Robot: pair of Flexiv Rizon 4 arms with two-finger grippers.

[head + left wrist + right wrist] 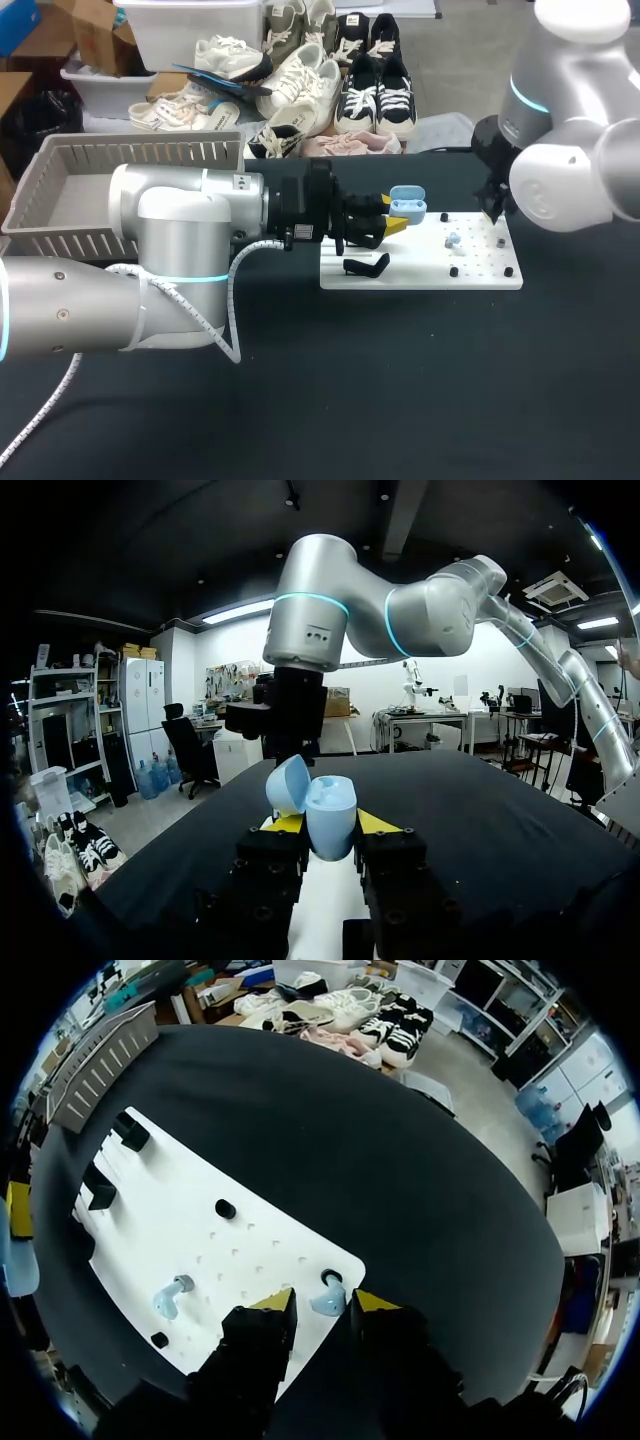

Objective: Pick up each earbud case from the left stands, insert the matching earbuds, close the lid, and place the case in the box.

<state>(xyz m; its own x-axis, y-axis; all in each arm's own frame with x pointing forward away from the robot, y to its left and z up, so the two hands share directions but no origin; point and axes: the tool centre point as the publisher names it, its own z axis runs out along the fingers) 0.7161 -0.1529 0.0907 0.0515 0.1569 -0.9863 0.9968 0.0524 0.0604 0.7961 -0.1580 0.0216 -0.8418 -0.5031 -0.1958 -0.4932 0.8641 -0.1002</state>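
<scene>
While the left fingers (285, 823) stood clamped on the case (330, 825), one yellow tip on each side of it, the lid (288, 783) hung open just ahead of them. The right fingers (272, 1302) were apart, low over the board (200, 1250). An earbud (328, 1305) sat on its peg just ahead of the gap between the tips, and neither tip plainly touched it. A second earbud (170, 1298) sat on the board well to one side of those fingers. The case showed farther off beyond it, toward the board's other end. The box (150, 155) stood on the table (400, 380) behind the left arm, well away from both pairs of fingers.

The step in hand looked to be taking the first earbud. To do it well, the right fingers should drop straight until the tips flank the bud's body rather than its stem. They should then close gently, since so small and smooth a thing could squirt out or tilt. The bud should lift straight off the peg before any sideways travel. The left fingers should hold the case level and mouth-up with the lid clear, so the bud can go down into its well. The wells were in view, but which one this bud belongs in could not be told.
</scene>
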